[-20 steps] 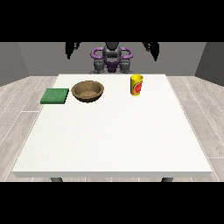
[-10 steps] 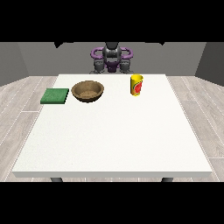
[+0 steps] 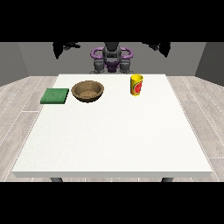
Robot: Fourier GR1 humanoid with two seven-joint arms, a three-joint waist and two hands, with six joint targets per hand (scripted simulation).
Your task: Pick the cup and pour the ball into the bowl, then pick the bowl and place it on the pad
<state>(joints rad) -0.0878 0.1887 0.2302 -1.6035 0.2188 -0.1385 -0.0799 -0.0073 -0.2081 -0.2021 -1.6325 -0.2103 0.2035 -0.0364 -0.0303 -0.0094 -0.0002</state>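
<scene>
You have nothing in hand yet. The cup [image 3: 137, 84], yellow with a red mark, stands upright on the far part of the white table [image 3: 113, 140], towards the view's right. The brown bowl [image 3: 88, 91] sits left of it, well apart, and the green pad [image 3: 55, 96] lies just beside the bowl at the table's left edge. You cannot see the ball from here; it is presumably inside the cup.

What has changed over the last second is only the arms. Both have swung further outward and come back down into view: the hand at the view's left [image 3: 65, 46] and the hand at the view's right [image 3: 160, 47] now hang high and wide, above and behind the table, further apart than a second ago. The cup, bowl and pad have not moved.

The hands are dark and small against the wall, so you cannot tell whether their fingers are straight or curled. Neither touches anything.

So you are at the very start: the reach for the cup is still to come, probably with the hand at the view's right, which is nearer.
</scene>
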